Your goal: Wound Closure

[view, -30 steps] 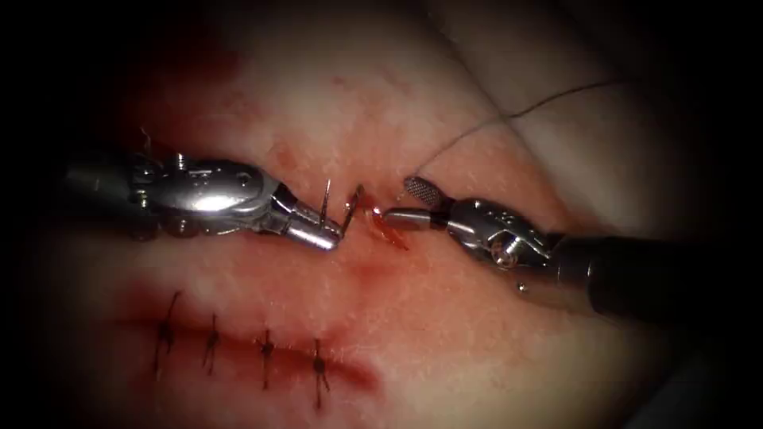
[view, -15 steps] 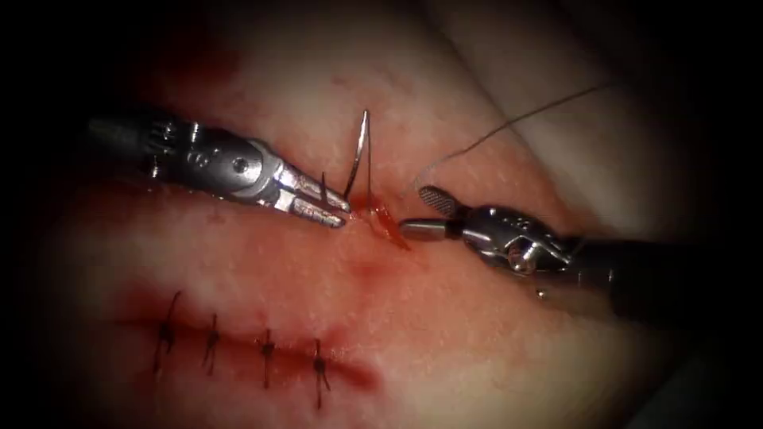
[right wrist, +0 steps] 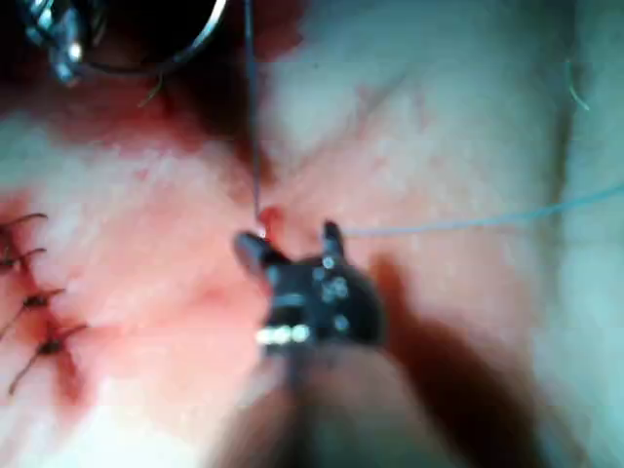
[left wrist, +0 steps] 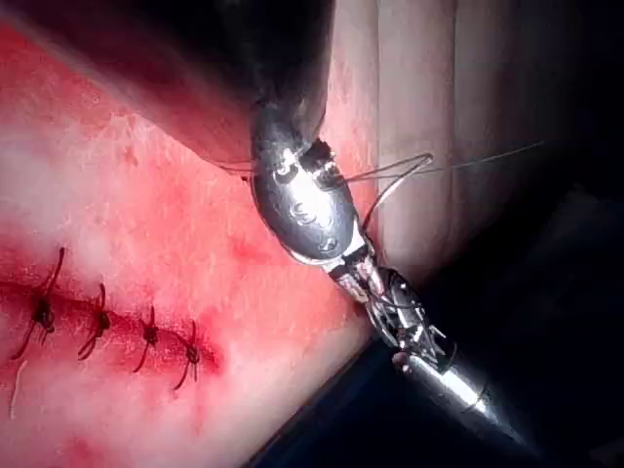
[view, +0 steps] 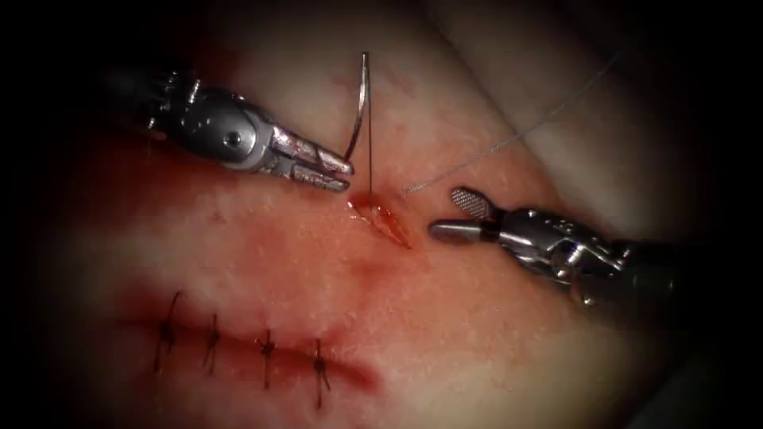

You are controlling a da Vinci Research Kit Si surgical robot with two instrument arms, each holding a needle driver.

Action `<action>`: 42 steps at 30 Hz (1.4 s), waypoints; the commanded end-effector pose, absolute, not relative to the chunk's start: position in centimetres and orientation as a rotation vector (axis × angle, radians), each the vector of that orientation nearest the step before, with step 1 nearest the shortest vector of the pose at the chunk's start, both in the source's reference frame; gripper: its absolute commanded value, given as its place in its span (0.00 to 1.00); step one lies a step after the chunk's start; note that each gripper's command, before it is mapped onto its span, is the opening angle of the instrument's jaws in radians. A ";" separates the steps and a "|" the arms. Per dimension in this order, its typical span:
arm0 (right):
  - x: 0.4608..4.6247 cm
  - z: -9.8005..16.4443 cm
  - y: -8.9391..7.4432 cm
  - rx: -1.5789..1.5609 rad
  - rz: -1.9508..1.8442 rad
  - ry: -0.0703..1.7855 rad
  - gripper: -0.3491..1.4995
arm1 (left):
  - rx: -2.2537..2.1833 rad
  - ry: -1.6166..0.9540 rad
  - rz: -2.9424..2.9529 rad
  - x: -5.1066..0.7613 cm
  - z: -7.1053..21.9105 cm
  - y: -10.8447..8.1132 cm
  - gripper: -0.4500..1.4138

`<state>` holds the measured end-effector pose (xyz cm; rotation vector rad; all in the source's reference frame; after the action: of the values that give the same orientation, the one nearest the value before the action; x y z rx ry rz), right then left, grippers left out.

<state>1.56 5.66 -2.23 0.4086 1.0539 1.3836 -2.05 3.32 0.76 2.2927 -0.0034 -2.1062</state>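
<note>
Endoscope view: left tool (view: 338, 168) clamps the needle (view: 359, 111), apparently free above the tissue (view: 477, 334); thread (view: 371, 135) enters the red-wet cut (view: 385, 218). Right tool (view: 457, 216) gapes empty, right of it.

We see the left tool (view: 338, 171) left of the cut (view: 381, 218) gripping the needle (view: 362, 103), which stands above the tissue (view: 445, 334), thread (view: 371, 135) running down into the cut, the right tool (view: 453, 214) empty on the right, the stitched wound (view: 238, 349) in front.
</note>
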 end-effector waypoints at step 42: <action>2.29 -2.3 5.7 0.715 1.653 1.126 0.74 | 2.032 -0.092 -1.975 -2.51 1.2 2.6 0.05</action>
<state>2.25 5.69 -2.31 0.7151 1.1278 1.6546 -2.46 2.62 1.20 2.0317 -0.0927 -1.9750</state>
